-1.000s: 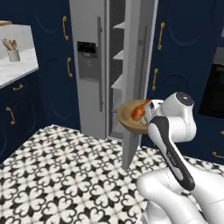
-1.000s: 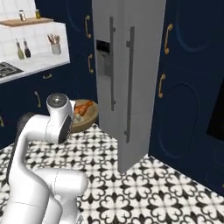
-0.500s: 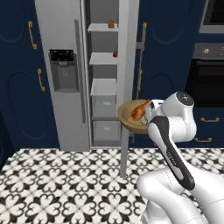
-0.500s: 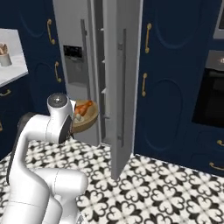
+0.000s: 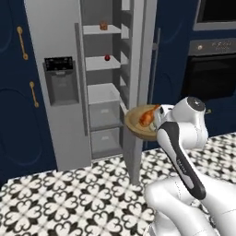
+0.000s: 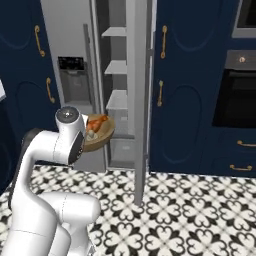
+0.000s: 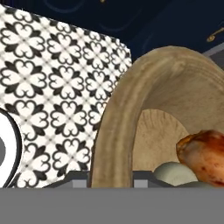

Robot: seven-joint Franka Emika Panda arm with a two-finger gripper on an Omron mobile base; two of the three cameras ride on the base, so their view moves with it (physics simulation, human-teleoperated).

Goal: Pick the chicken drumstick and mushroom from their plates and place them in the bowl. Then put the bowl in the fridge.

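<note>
Mid-frame in the left base view, the gripper (image 5: 159, 125) pinches the smooth wooden bowl (image 5: 138, 129) by its rim, glossy chicken drumstick (image 5: 148, 116) and pale mushroom (image 7: 175, 173) inside. Behind stands the open steel fridge (image 5: 57, 50); its door edge (image 5: 138, 83) rises beside the bowl.

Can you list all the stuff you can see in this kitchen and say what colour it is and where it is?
Round light-brown wooden bowl: one, held up in front of the open fridge.
Glossy orange-brown chicken drumstick: one, inside the bowl.
Small beige mushroom: one, in the bowl beside the drumstick.
Tall grey steel fridge: one, door open, white shelves.
Small red round item: one, middle shelf.
Small brown item: one, upper shelf.
Black wall oven: one, right of the fridge.
Navy cabinets with gold handles: several, around the fridge.
Black-and-white patterned floor: below.
White robot arm: one; end effector shut on the bowl's rim.
</note>
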